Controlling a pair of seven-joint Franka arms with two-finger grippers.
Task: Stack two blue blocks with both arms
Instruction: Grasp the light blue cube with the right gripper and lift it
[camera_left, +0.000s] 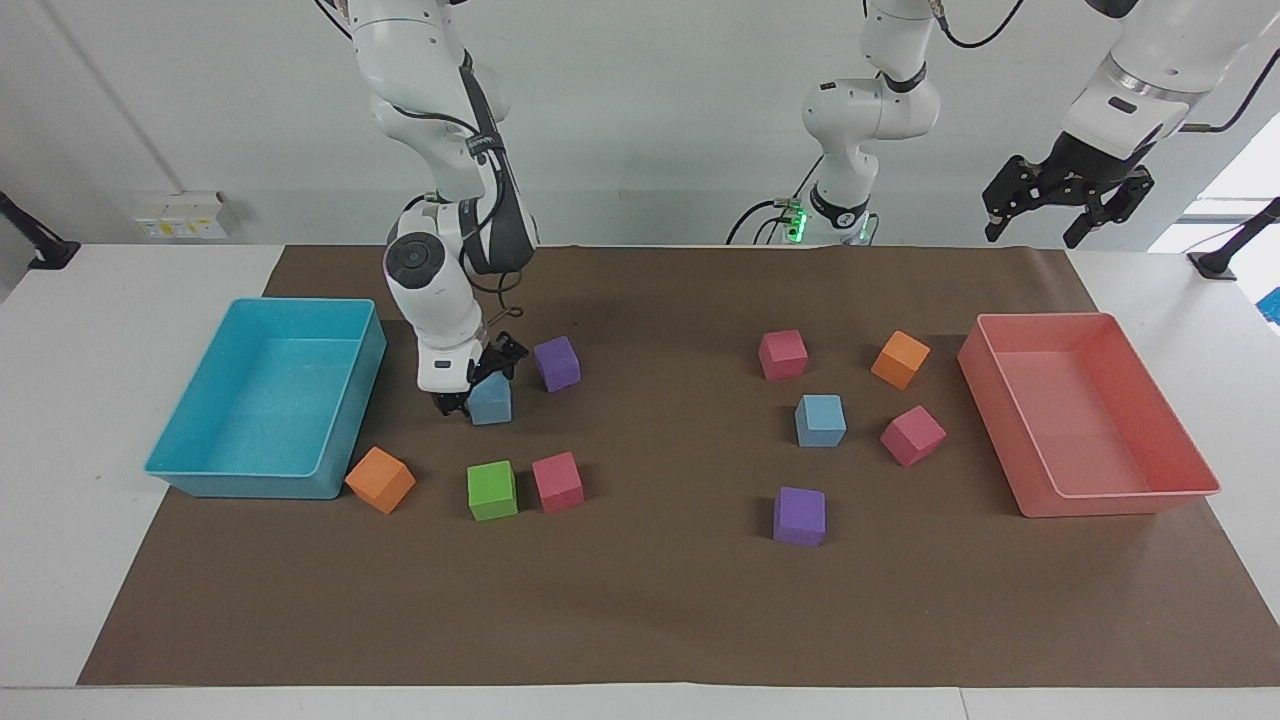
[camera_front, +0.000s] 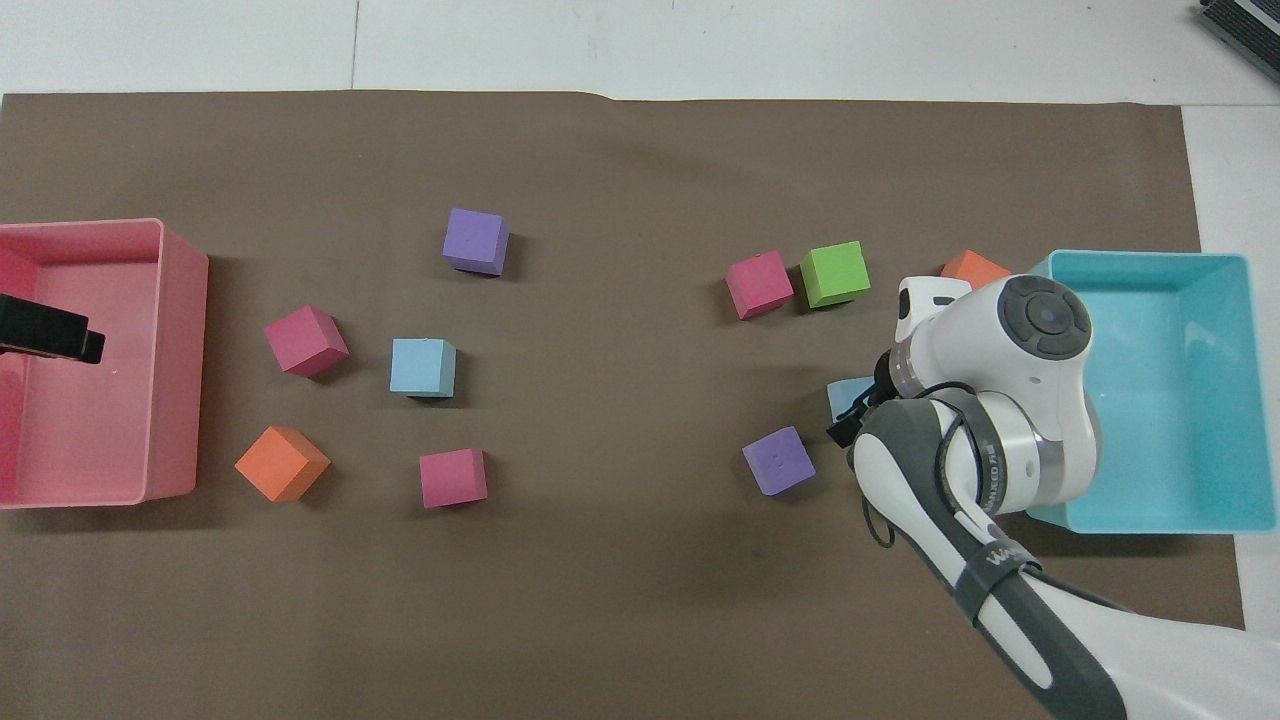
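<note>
right hand (camera_left: 478, 388) hovers open by a tilted blue block (camera_left: 491, 401); left hand (camera_left: 1066, 212) wide; arm lettering unreadable.

Sky-blue blocks (camera_left: 820, 420), turquoise tray (camera_left: 265, 480), pink tray (camera_left: 1120, 495), brown mat (camera_left: 650, 600).

One block (camera_left: 491, 400) beside a tray (camera_left: 265, 472), another block (camera_left: 820, 420) well apart.

Bright even light, soft short shadows, sharp focus, mild edge distortion
</note>
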